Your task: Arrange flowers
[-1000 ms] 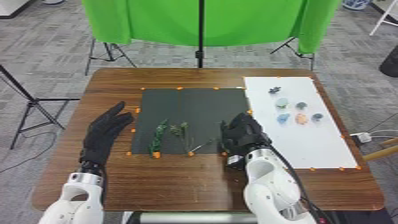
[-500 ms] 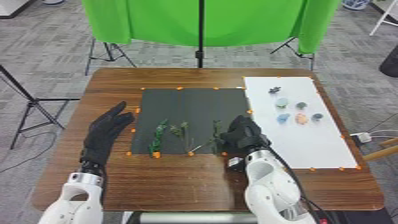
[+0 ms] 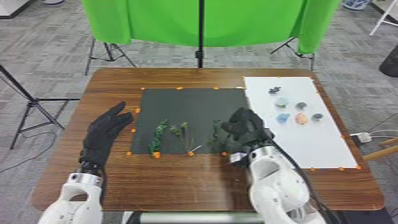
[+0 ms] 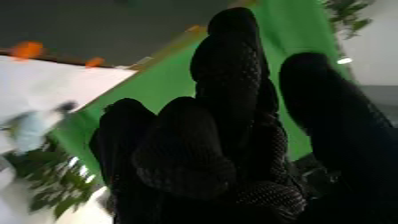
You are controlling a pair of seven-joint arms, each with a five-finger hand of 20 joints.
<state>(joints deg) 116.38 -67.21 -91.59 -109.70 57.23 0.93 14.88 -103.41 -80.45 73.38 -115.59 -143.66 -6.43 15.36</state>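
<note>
Three green stems lie on the dark mat (image 3: 182, 107): a leafy left stem (image 3: 159, 135), a thin middle stem (image 3: 185, 132) and a right stem (image 3: 216, 131). The right hand (image 3: 246, 125) is just right of that last stem, over the mat's right edge, holding nothing. In the right wrist view the right hand (image 4: 222, 100) has relaxed fingers, with the thumb apart from them. Left of the mat rests the left hand (image 3: 108, 125), fingers straight and empty. Small flower-like pieces lie on the white sheet (image 3: 311, 145), among them a blue piece (image 3: 283, 118) and a peach piece (image 3: 301, 119).
Orange tape marks (image 3: 156, 155) line the mat's edges. The brown table (image 3: 191, 182) extends toward the robot. Beyond its far edge hangs a green cloth (image 3: 253, 25) on stands. Leafy greenery (image 4: 53, 180) appears in the right wrist view.
My right hand has moved up a little; the right stem lies uncovered on the mat. The left hand has kept still.
</note>
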